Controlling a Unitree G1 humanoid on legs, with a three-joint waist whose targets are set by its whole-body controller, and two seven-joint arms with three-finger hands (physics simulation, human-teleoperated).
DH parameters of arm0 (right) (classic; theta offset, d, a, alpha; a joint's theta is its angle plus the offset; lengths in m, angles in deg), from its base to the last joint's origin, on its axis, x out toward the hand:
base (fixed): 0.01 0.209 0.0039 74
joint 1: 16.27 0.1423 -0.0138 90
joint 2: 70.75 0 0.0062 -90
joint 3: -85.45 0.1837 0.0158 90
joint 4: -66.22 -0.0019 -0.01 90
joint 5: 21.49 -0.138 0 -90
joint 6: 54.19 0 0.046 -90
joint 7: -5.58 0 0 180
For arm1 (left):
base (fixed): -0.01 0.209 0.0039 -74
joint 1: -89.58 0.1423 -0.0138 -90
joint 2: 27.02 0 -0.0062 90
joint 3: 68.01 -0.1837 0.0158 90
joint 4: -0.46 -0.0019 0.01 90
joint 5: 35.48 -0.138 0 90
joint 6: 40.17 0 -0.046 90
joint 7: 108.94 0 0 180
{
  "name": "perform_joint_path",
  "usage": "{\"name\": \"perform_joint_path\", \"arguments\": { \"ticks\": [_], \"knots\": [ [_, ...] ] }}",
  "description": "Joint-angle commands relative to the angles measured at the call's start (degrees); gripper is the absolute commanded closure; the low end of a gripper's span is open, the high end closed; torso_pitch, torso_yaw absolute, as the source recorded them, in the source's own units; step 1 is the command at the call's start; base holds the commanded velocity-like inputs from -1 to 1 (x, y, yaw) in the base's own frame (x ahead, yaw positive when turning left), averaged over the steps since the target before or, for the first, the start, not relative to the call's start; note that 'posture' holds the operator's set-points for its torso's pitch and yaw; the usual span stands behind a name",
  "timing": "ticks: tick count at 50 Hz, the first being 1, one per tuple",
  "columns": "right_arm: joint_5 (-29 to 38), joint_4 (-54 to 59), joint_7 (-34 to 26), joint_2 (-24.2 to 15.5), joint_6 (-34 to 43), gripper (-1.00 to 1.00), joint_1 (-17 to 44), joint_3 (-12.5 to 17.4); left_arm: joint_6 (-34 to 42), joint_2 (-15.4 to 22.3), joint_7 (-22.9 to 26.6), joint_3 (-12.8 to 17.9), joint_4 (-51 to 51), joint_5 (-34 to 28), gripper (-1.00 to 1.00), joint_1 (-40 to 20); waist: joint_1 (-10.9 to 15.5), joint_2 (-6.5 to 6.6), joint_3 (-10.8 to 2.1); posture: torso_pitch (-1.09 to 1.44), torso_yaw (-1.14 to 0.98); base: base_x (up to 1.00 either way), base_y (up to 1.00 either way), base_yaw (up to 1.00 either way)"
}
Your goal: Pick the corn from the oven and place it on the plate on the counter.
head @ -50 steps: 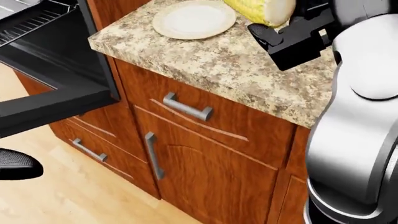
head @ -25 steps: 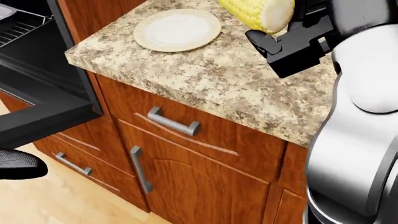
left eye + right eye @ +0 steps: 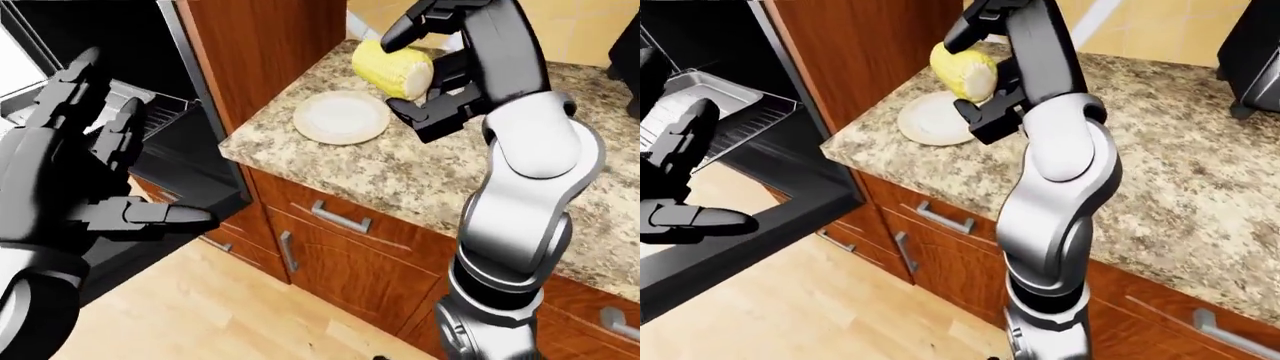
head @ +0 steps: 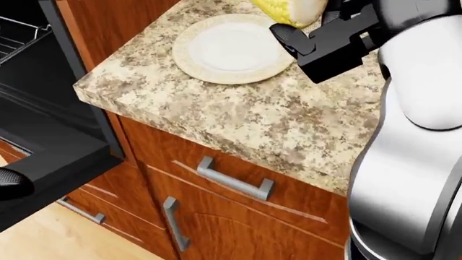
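Left-eye view: my right hand [image 3: 425,71] grips the corn [image 3: 392,67] just above the plate's [image 3: 341,118] right edge; my left hand [image 3: 85,187] hangs open, empty.

Speckled granite-look counter [image 4: 238,116], glossy reddish wood cabinets [image 4: 238,227], brushed metal handles [image 4: 234,181], matt cream plate [image 4: 231,49], bumpy yellow corn [image 3: 392,67]

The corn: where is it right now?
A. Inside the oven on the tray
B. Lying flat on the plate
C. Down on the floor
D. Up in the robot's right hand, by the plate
D: the right hand has its fingers closed round the corn, holding it above the counter beside the bare plate.
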Motion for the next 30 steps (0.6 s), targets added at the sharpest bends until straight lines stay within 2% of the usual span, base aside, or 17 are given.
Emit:
{"name": "perform_joint_path", "arguments": {
  "ticks": [1, 2, 3, 4, 5, 6, 7, 8, 9, 10, 11, 13, 15, 16, 17, 24, 30],
  "knots": [
    [0.73, -0.76, 0.12, -0.17, -0.31, 1.0, 1.54, 0.48, -1.52, 1.17, 0.04, 1.53, 0.98, 0.56, -1.0, -0.7, 0.13, 0.02, -2.61, 0.0, 0.0, 0.0, 0.54, 0.0],
    [0.7, -0.69, 0.15, -0.14, -0.4, 1.0, 1.56, 0.53, -1.66, 1.22, 0.08, 1.71, 1.0, 0.67, -1.0, -0.5, -0.38, 0.73, -2.4, 0.0, 0.0, 0.0, 0.52, 0.0],
    [0.62, -0.61, 0.22, -0.14, -0.51, 1.0, 1.51, 0.63, -2.14, 0.94, 0.65, 1.52, 1.16, -0.14, -1.0, 0.24, -0.36, 0.13, -2.59, 0.0, 0.0, 0.0, 0.41, 0.0],
    [0.5, -0.64, 0.13, -0.23, -0.51, 1.0, 1.44, 0.81, -2.4, 0.66, 1.0, 1.45, 1.2, -0.62, -1.0, 0.58, -0.67, 0.07, -2.87, 0.0, 0.0, 0.0, 0.06, 0.0],
    [0.66, -0.89, -0.14, -0.31, -0.19, 1.0, 1.52, 0.8, -2.05, 0.75, 0.49, 1.58, 1.47, 0.03, -1.0, 0.26, -0.9, 1.56, -1.94, 0.0, 0.0, 0.0, 0.0, 0.0],
    [0.54, -0.89, 0.02, -0.28, -0.33, 1.0, 1.33, 0.85, -1.94, 0.81, 0.27, 1.55, 1.54, 0.27, -1.0, 0.14, -0.96, 1.79, -1.66, 0.0, 0.0, 0.0, 0.0, 0.0],
    [0.35, -0.83, 0.17, -0.32, -0.48, 1.0, 1.22, 0.98, -1.89, 0.91, 0.03, 1.45, 1.46, 0.46, -1.0, -0.09, -1.31, 2.59, -1.27, 0.0, 0.0, 0.0, 0.0, 0.0],
    [0.31, -0.83, 0.21, -0.29, -0.41, 1.0, 1.28, 0.93, -1.89, 0.98, -0.13, 1.35, 1.45, 0.55, -1.0, -0.21, -1.6, 3.98, -0.97, 0.0, 0.0, 0.0, 0.0, 0.0],
    [0.21, -0.85, 0.35, -0.25, -0.46, 1.0, 1.14, 0.93, -2.0, 0.96, -0.07, 1.17, 1.39, 0.35, -1.0, -0.16, -1.71, 6.21, -1.29, 0.0, 0.0, 0.0, 0.0, 0.0],
    [-0.04, -0.86, 0.49, -0.27, -0.59, 1.0, 1.05, 1.05, -2.0, 1.01, -0.06, 1.28, 1.41, 0.46, -1.0, -0.13, -1.64, 5.98, -1.02, 0.0, 0.0, 0.0, 0.0, 0.0],
    [0.03, -1.04, 0.37, -0.32, -0.29, 1.0, 1.22, 1.0, -2.07, 1.02, -0.02, 1.32, 1.42, 0.45, -1.0, -0.07, -1.49, 4.99, -0.76, 0.0, 0.0, 0.0, 0.0, 0.0],
    [-0.43, -0.95, 0.45, -0.83, -0.25, 1.0, 1.36, 1.45, -2.14, 0.99, -0.07, 1.19, 1.43, 0.43, -1.0, -0.04, -1.3, 3.83, -1.68, 0.0, 0.0, 0.0, 0.0, 0.0],
    [-1.12, -0.59, 0.69, -1.46, -0.24, 1.0, 1.55, 2.02, -2.28, 0.87, 0.11, 1.0, 1.47, 0.04, -1.0, 0.1, -0.88, 1.57, -2.5, 0.0, 0.0, 0.0, 0.0, 0.0],
    [-1.73, -0.29, 1.33, -1.56, -0.43, 1.0, 1.43, 2.27, -2.18, 0.83, 0.01, 0.92, 1.58, 0.09, -1.0, 0.0, -1.07, 1.13, -2.55, 0.0, 0.0, 0.0, 0.0, 0.0],
    [-2.31, 0.31, 2.01, -1.51, -0.69, 1.0, 1.4, 2.2, -2.22, 0.76, 0.09, 0.76, 1.53, -0.16, -1.0, -0.04, -0.62, 2.15, -2.46, 0.0, 0.0, 0.0, 0.0, 0.0],
    [-7.45, 9.08, 7.14, -0.95, -1.77, 1.0, 5.54, 2.57, -1.93, 0.72, 0.31, 1.19, 1.59, -0.11, -1.0, -0.2, -1.04, 3.38, -3.37, 0.0, 0.0, 0.0, 0.0, 0.0],
    [-13.31, 20.55, 12.6, -2.6, -5.28, 1.0, 7.38, 3.14, -1.91, 1.23, 0.03, 1.65, 1.47, 0.68, -1.0, -0.27, -1.34, 3.8, -3.35, 0.0, 0.0, 0.0, 0.0, 0.0]
  ]
}}
